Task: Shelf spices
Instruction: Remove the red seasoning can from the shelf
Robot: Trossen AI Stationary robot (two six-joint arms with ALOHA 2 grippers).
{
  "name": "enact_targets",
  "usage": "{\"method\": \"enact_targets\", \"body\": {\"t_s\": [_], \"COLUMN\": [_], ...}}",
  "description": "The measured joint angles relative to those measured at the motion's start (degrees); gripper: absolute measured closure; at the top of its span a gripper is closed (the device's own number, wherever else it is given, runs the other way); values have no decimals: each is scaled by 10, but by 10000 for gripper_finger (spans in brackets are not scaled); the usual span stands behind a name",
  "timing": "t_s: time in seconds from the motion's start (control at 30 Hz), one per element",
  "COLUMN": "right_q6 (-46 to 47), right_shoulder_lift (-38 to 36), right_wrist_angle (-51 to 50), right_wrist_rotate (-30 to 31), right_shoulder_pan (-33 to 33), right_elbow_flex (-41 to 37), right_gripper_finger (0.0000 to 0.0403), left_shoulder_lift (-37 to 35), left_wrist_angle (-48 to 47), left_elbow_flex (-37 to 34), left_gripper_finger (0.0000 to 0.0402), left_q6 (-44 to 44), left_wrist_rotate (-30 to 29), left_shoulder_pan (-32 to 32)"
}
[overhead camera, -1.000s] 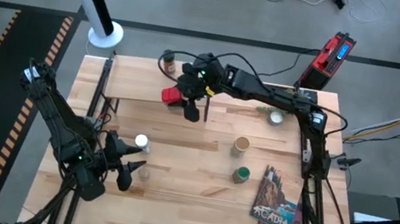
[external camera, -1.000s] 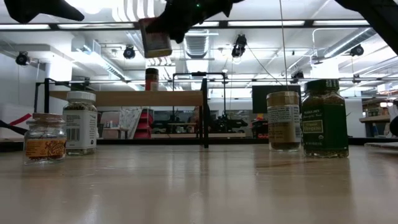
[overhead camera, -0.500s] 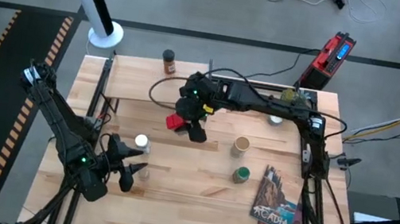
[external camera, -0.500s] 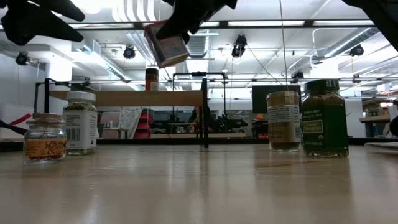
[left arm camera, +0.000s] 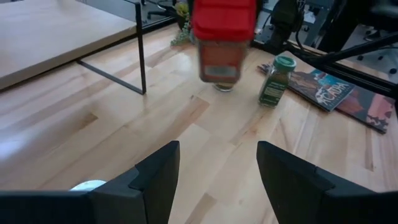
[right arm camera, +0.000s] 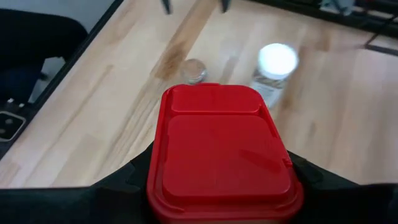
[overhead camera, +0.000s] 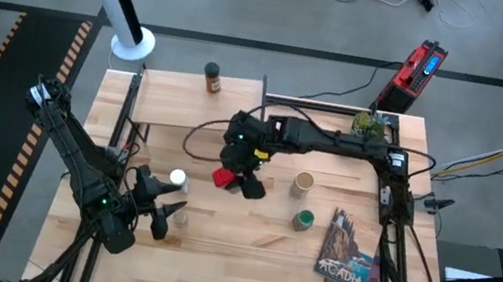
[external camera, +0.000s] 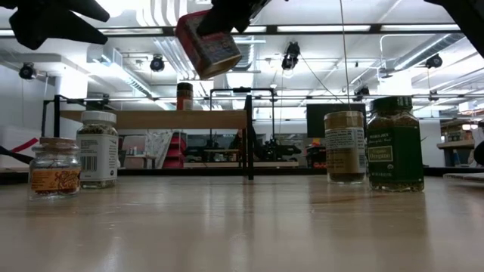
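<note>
My right gripper (overhead camera: pixel 241 180) is shut on the red square tin (overhead camera: pixel 224 177) and holds it high over the table's middle, in front of the shelf (overhead camera: pixel 191 109). The tin also shows in the low view (external camera: pixel 208 43) and the left wrist view (left arm camera: pixel 224 37). A dark-capped brown jar (overhead camera: pixel 211 78) stands on the shelf top. The white-capped jar (overhead camera: pixel 177 181) stands on the table at the near left, with my open left gripper (overhead camera: pixel 163 206) just beside it. The tan canister (overhead camera: pixel 304 182) and the green-lidded jar (overhead camera: pixel 303 219) stand right of centre. My right gripper pinches the tin's two opposite sides (right arm camera: pixel 155 186) between its two fingers (right arm camera: pixel 124 182), just under the red lid (right arm camera: pixel 221 140), which faces the wrist. The fingers come from above. The tin hangs clear of the table, tilted, with its lid end up.
The "Acadia" book (overhead camera: pixel 349 263) lies at the near right. A small plant (overhead camera: pixel 366 124) stands at the far right. A small clear jar (overhead camera: pixel 181 218) stands near my left gripper. Bare wood lies between the shelf legs and the near edge.
My right gripper has carried the red tin from above the shelf's right end toward the table's near edge, out over the open tabletop. The tin has tipped further and stays lifted clear.
</note>
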Motion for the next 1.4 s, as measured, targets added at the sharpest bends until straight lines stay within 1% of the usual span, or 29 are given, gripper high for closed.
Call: {"method": "enact_targets", "body": {"t_s": [0.4, 0.6, 0.73, 0.93, 1.0, 1.07, 1.17, 1.3, 1.4], "right_q6": [22, 51, 83, 143, 157, 159, 164, 181, 200], "right_shoulder_lift": [-3, -39, -78, -149, -168, -183, -197, -197, -190], "right_wrist_angle": [-5, 70, 149, 330, 381, 437, 505, 587, 659], "right_wrist_rotate": [1, 2, 27, 51, 79, 120, 165, 198, 241], "right_shoulder_pan": [50, 76, 82, 84, 87, 90, 93, 92, 92], "right_elbow_flex": [-54, -123, -190, -328, -376, -418, -466, -521, -564], "right_gripper_finger": [221, 221, 221, 221, 221, 221, 221, 221, 221], "left_shoulder_lift": [0, 0, 0, 0, 0, 0, 0, 0, 0], "left_wrist_angle": [15, 17, 19, 23, 24, 25, 28, 28, 28], "left_elbow_flex": [0, 0, 0, 0, 0, 0, 0, 0, 0], "left_gripper_finger": [198, 198, 198, 198, 198, 198, 198, 198, 198], "left_q6": [0, 0, 0, 0, 2, 8, 13, 21, 24], "left_wrist_rotate": [5, 7, 7, 8, 8, 8, 5, 4, 0], "left_shoulder_pan": [0, 0, 0, 0, 0, 0, 0, 0, 1]}}
